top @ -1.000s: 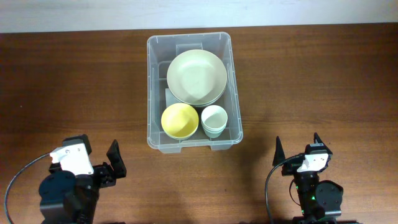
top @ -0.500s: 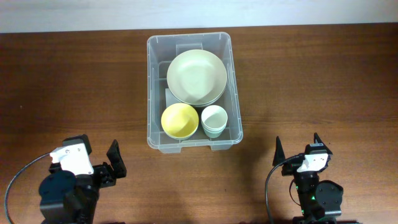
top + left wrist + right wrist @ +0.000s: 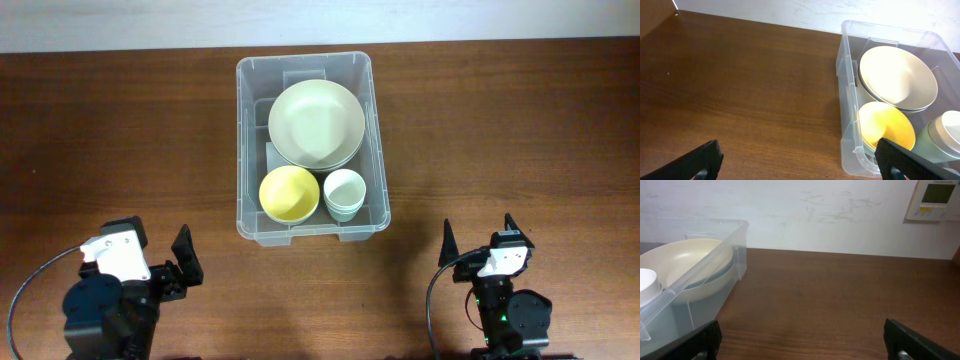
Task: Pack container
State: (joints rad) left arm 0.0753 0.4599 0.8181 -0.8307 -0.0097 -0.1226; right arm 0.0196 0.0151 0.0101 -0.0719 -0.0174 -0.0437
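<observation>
The clear plastic container [image 3: 243, 150] stands at the table's middle back. It holds a stack of large pale green bowls [image 3: 315, 123], a yellow bowl [image 3: 289, 193] and stacked pale cups [image 3: 343, 192]. My left gripper [image 3: 160, 262] is open and empty near the front left, apart from the container. My right gripper [image 3: 478, 238] is open and empty at the front right. The left wrist view shows the container [image 3: 847, 90] with the yellow bowl [image 3: 887, 125] and large bowl [image 3: 897, 77]. The right wrist view shows the container's wall [image 3: 735, 255] at left.
The brown wooden table [image 3: 520, 130] spreads bare on both sides of the container. A white wall with a thermostat panel [image 3: 932, 200] stands behind the table's far edge.
</observation>
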